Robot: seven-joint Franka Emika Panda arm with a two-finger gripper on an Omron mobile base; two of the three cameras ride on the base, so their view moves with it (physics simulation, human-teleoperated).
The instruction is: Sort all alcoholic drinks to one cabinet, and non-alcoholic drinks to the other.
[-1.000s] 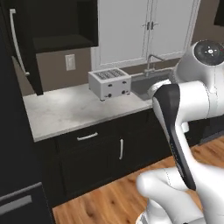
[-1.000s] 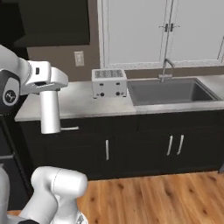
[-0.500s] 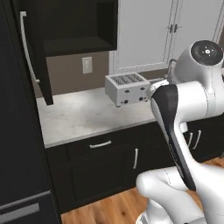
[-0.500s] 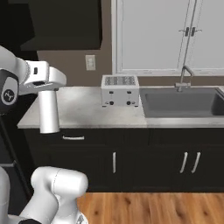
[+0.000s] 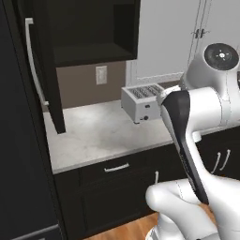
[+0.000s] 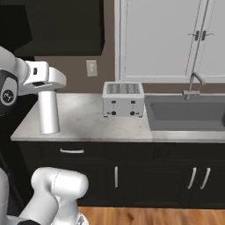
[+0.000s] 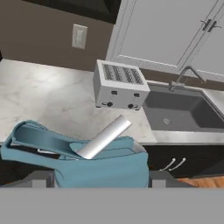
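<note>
One dark upper cabinet (image 5: 89, 49) stands open above the counter (image 5: 98, 133), its shelf bare. Step in hand, as judged: carrying a non-alcoholic drink to it. One white flask (image 6: 48, 112) hangs upright in front of the counter's left end, with the gripper (image 7: 103, 175) clamped on its blue lid (image 7: 87, 159). Next, the flask needs lifting past the open door (image 5: 47, 75) onto the shelf. One toaster (image 6: 123, 100) and one sink (image 6: 184, 114) are counted.
</note>
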